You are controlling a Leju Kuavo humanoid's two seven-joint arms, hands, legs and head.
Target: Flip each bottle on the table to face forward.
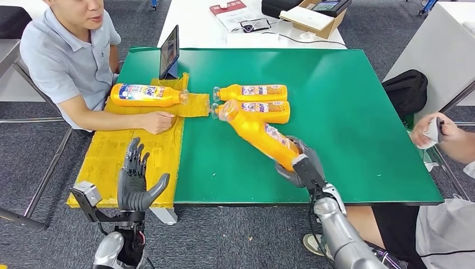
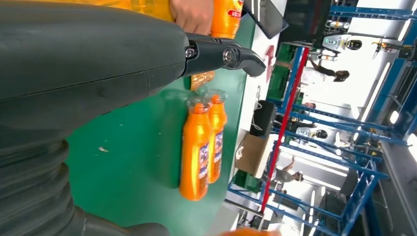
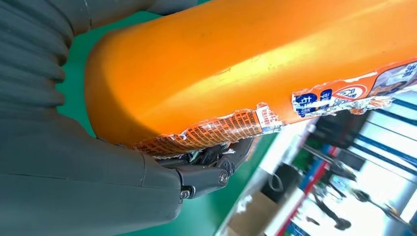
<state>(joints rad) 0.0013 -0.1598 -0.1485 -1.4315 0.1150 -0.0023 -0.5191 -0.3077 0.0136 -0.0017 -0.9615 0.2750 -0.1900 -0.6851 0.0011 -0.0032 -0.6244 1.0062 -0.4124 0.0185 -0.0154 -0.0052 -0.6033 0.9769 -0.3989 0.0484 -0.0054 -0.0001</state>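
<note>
My right hand [image 1: 297,162] grips the base of an orange bottle [image 1: 259,132], which slants across the green table [image 1: 347,140] with its cap toward the other bottles. The right wrist view shows that bottle [image 3: 236,64] close up, its torn label against my fingers [image 3: 216,162]. Two more orange bottles [image 1: 252,92] [image 1: 263,109] lie side by side near the table's middle; they also show in the left wrist view [image 2: 196,152] [image 2: 217,137]. A fourth bottle [image 1: 147,94] lies on the yellow mat [image 1: 117,151]. My left hand [image 1: 136,182] is open, held up by the mat's near end.
A person in a grey shirt [image 1: 61,56] sits at the left, a hand [image 1: 158,121] resting on the mat by the fourth bottle. A tablet [image 1: 170,52] stands behind it. Another person's hand [image 1: 428,130] is at the right edge. A black bag [image 1: 404,89] lies beyond the table.
</note>
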